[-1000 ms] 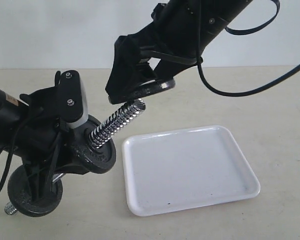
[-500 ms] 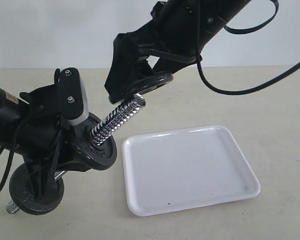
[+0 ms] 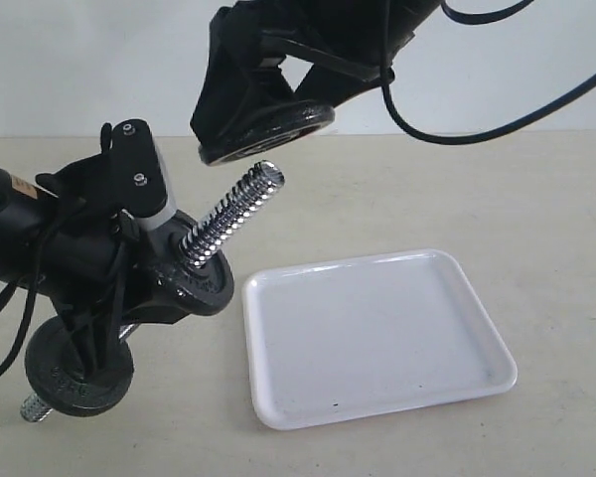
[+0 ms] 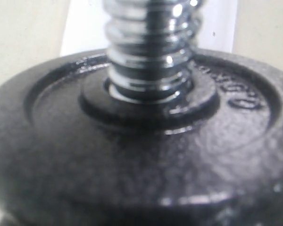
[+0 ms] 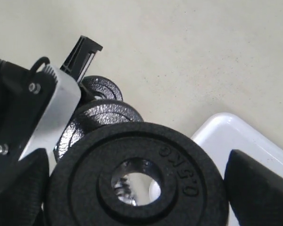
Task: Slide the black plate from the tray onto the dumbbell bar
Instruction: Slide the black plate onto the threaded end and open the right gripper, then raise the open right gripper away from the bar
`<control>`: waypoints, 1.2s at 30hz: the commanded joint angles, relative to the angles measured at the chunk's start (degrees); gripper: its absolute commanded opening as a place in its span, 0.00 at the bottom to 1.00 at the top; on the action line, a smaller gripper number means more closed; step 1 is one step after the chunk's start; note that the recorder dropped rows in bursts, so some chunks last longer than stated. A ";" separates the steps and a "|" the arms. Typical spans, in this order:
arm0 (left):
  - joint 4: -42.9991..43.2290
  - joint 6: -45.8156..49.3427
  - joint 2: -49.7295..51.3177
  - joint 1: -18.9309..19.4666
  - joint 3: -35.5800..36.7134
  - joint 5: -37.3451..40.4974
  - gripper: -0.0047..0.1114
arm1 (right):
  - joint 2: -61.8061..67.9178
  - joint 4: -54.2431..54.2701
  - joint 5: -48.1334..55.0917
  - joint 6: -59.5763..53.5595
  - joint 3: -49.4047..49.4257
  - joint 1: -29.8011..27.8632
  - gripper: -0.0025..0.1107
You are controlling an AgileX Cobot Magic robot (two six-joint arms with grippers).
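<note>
alignment step: upper centre, right gripper clamps black plate above dumbbell bar, which left gripper grips; next needs its hole centred over the tip.

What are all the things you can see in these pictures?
plate: one, black, held in the air just above the bar's upper tip, not on it yet
bar: one, shiny chrome, tilted, upper end free
other discs: two, black, on the bar, one partway up the bar, one by the lower end
tray: one, white, on the table, right of the bar, nothing in it
table: one, beige, under everything
cables: a few, black, hanging from the right arm
left claw: one, black, gripping the bar between the two discs
right claw: one, black, clamped on the plate's rim
</note>
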 commanded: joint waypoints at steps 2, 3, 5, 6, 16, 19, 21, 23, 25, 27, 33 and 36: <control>-3.83 -3.02 -2.99 -0.11 -2.48 -9.63 0.08 | -0.87 1.73 0.00 0.84 -0.94 -0.15 0.02; -3.88 -3.31 -2.99 -0.11 -2.48 -9.93 0.08 | -0.87 1.73 0.00 0.84 -0.94 -0.15 0.02; -3.88 -3.99 -2.99 -0.11 -2.48 -10.47 0.08 | -0.87 1.62 -0.01 0.84 -0.94 -0.15 0.02; -3.88 -3.99 -2.99 -0.11 -2.48 -10.47 0.08 | -0.87 1.62 -0.01 0.84 -0.94 -0.15 0.02; -4.03 -4.23 -2.99 -0.11 -2.48 -10.60 0.08 | -0.87 1.62 -0.12 0.84 -0.94 -0.15 0.02; -4.03 -4.23 -2.99 -0.11 -2.48 -10.35 0.08 | -0.87 1.62 -0.65 0.84 -0.94 -0.15 0.02; -4.03 -3.87 -2.99 -0.11 -2.48 -9.39 0.08 | -0.87 1.51 -1.06 0.15 -0.94 -0.15 0.02; -4.03 -3.33 -2.99 -0.11 -2.48 -8.18 0.08 | -0.87 1.51 -1.55 -0.40 -0.94 -0.15 0.02; -4.03 -3.22 -2.99 -0.11 -2.48 -7.63 0.08 | -0.87 1.51 -1.66 -0.43 -0.94 -0.15 0.02; -4.03 -3.22 -2.99 -0.11 -2.48 -7.63 0.08 | -0.73 1.51 -1.62 -0.73 -0.94 -0.15 0.02; -4.03 -2.43 -3.68 -0.11 -2.48 -7.19 0.08 | -0.14 1.37 -1.99 -0.97 -0.81 -0.15 0.02; -4.03 -2.43 -5.13 -0.11 -2.48 -7.58 0.08 | -0.14 1.37 -1.99 -0.97 -0.81 -0.15 0.02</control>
